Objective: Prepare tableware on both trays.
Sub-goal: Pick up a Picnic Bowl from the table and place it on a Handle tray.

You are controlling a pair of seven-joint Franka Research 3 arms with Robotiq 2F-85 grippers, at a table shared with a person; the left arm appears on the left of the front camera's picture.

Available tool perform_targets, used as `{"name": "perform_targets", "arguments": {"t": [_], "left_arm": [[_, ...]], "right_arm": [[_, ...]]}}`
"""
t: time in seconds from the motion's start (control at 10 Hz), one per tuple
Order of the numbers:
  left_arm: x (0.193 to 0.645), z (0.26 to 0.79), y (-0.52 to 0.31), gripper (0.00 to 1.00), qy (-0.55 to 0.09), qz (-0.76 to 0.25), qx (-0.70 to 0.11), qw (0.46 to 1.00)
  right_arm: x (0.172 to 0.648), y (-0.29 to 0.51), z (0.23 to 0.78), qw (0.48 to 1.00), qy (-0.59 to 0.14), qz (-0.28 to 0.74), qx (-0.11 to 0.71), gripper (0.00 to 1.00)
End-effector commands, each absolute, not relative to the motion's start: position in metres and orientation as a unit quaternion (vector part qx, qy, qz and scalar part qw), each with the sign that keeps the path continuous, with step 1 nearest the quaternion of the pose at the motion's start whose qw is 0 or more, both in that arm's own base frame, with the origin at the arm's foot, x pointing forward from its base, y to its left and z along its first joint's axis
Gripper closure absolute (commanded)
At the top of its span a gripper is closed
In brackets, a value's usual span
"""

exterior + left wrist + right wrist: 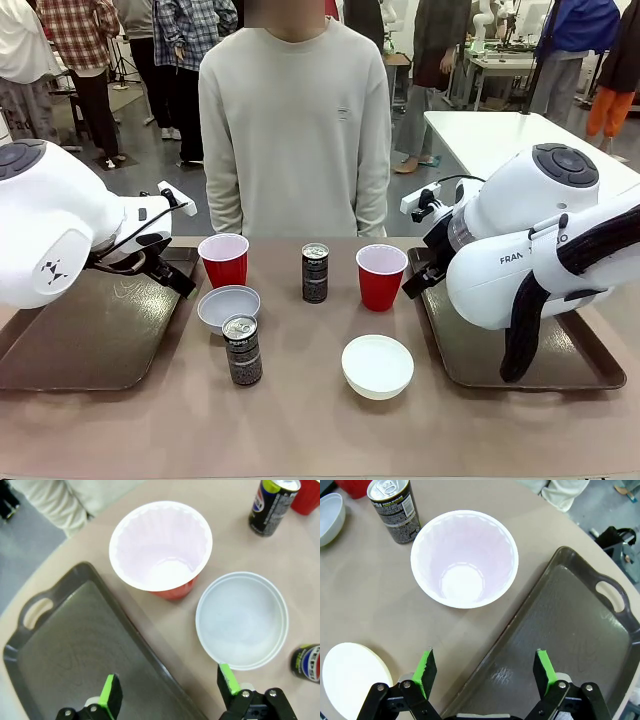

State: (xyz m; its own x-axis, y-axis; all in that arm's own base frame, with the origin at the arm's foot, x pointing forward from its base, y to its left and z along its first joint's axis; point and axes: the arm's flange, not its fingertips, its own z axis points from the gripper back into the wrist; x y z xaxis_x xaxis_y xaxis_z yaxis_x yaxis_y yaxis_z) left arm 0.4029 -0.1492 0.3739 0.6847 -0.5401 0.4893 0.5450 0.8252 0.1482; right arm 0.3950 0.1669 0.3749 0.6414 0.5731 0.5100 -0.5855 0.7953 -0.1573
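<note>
With left gripper (167, 684) and right gripper (485, 664) spread wide, holding nothing, over inner rims of left tray (75, 645) and right tray (565, 630), seemed best to centre on the red cup (160, 545) beside each, avoiding bowls (242, 620) and cans (272, 507).

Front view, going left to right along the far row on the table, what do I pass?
left tray → left cup → can → right cup → right tray

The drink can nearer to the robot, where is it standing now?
In the front view the nearer can stands left of centre, just on the robot's side of a white bowl, to the right of the left tray.
</note>
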Motion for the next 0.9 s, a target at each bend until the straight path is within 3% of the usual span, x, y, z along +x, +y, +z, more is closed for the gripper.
{"name": "perform_targets", "arguments": {"t": [0.0, 0.3, 0.6, 0.7, 0.8], "left_arm": [[0.373, 0.405, -0.162, 0.0, -0.261, -0.275, 0.057, 0.923], [0.284, 0.451, -0.148, 0.0, -0.187, -0.308, 0.021, 0.933], [0.238, 0.439, -0.124, 0.0, -0.133, -0.272, -0.04, 0.952], [0.237, 0.434, -0.118, 0.0, -0.133, -0.259, -0.03, 0.956], [0.294, 0.482, -0.161, 0.0, -0.138, -0.294, -0.024, 0.946]], "right_arm": [[0.379, 0.171, 0.39, 0.909, -0.271, 0.316, -0.002, 0.0], [0.295, 0.162, 0.43, 0.927, -0.199, 0.314, -0.043, 0.0], [0.239, 0.131, 0.395, 0.965, -0.07, 0.252, 0.003, 0.0], [0.237, 0.125, 0.393, 0.971, -0.083, 0.225, -0.017, 0.0], [0.304, 0.168, 0.441, 0.953, -0.099, 0.284, -0.034, 0.0]]}}
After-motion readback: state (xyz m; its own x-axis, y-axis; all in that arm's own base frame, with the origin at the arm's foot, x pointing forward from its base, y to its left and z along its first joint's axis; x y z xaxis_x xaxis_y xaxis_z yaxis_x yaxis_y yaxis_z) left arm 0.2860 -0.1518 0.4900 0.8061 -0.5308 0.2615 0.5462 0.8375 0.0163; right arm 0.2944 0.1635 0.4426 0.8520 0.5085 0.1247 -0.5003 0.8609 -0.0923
